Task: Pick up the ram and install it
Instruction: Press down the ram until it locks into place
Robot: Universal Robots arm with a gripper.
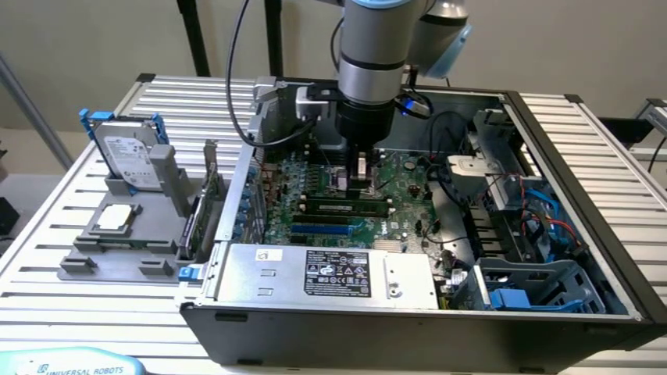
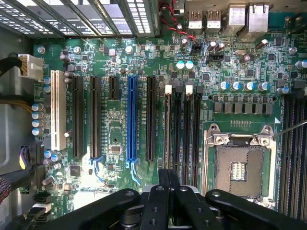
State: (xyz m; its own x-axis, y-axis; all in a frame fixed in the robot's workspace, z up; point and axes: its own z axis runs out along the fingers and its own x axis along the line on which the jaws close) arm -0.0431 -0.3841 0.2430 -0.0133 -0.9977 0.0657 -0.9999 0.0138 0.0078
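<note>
ram (image 1: pixel 341 207): standing on edge in a black slot on the motherboard (image 2: pixel 120 129), inside the open PC case (image 1: pixel 583 156)
tool (image 2: pixel 168 176): fingers pressed together, nothing pinched, over the slots just beyond the ram
case: on slatted tabletop (image 1: pixel 62 273)

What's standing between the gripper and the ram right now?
Nothing visible. The shut gripper hangs low over the motherboard, and the ram stands in a black slot right beside it, with no cable or card between them.

Ribbed, seemingly metal table (image 1: pixel 62 258)
</note>
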